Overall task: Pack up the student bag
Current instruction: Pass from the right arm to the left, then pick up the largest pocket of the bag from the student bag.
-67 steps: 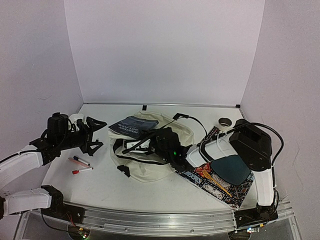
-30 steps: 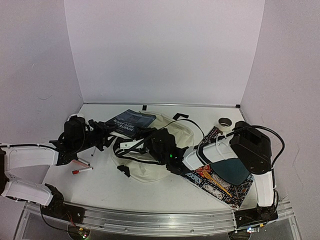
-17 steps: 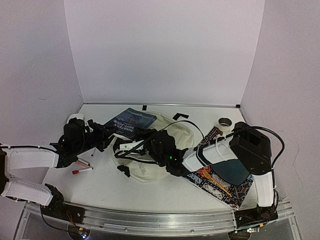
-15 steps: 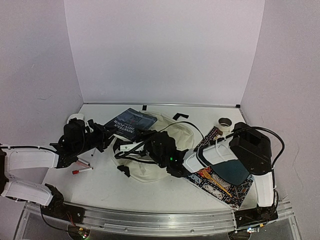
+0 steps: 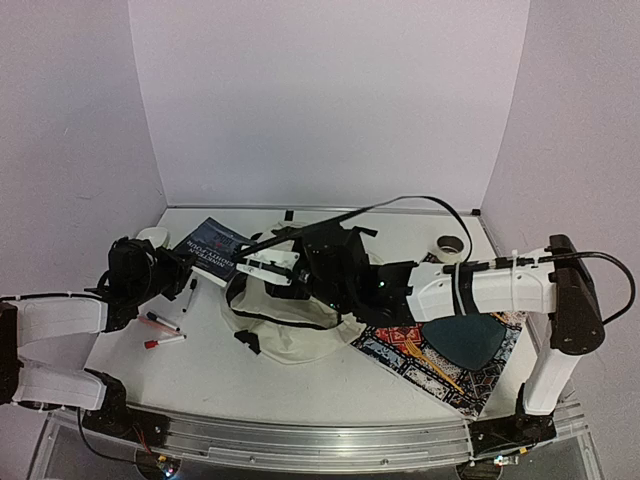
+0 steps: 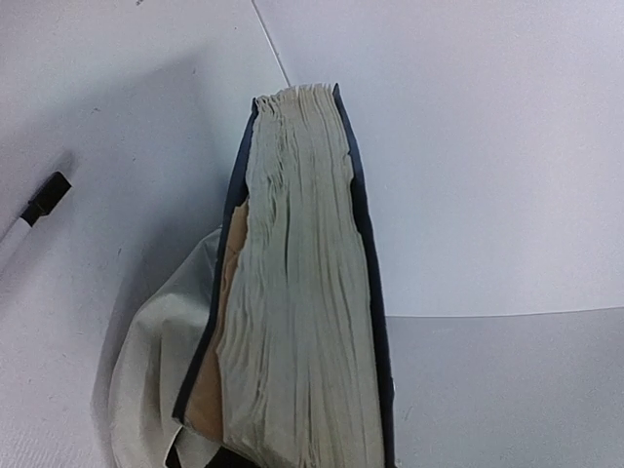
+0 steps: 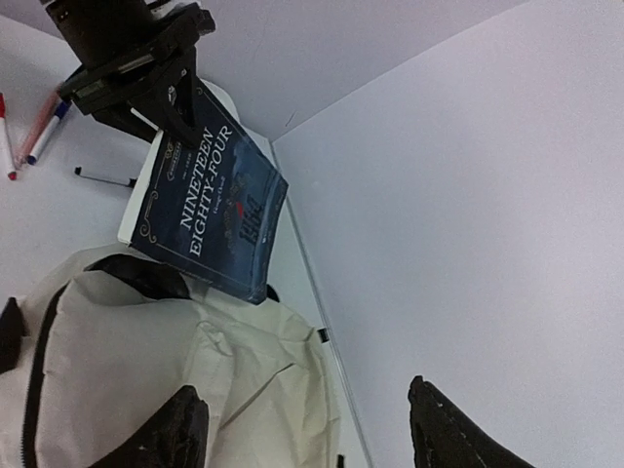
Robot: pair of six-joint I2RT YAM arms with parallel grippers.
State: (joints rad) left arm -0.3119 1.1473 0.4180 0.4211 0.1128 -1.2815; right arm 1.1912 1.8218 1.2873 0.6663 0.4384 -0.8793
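Cream student bag (image 5: 290, 338), slumped, seemingly open

**Item:** dark blue paperback book (image 7: 210, 210), front cover, right wrist view.
**Title:** white capitals in two lines, "NINETEEN EIGHTY-FOUR".
**Below the title:** dark and red figures, apparently "1984", partly blurred.
**Above the title:** a small white framed line, too small to read.
**Top view:** the book is held in the left claw at 10 o'clock over the white worktop (image 5: 200, 370). Its cover lettering shows as white lines, not legible there.

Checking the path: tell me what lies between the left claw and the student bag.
The book, held in the left claw, fills that stretch; top view shows it.
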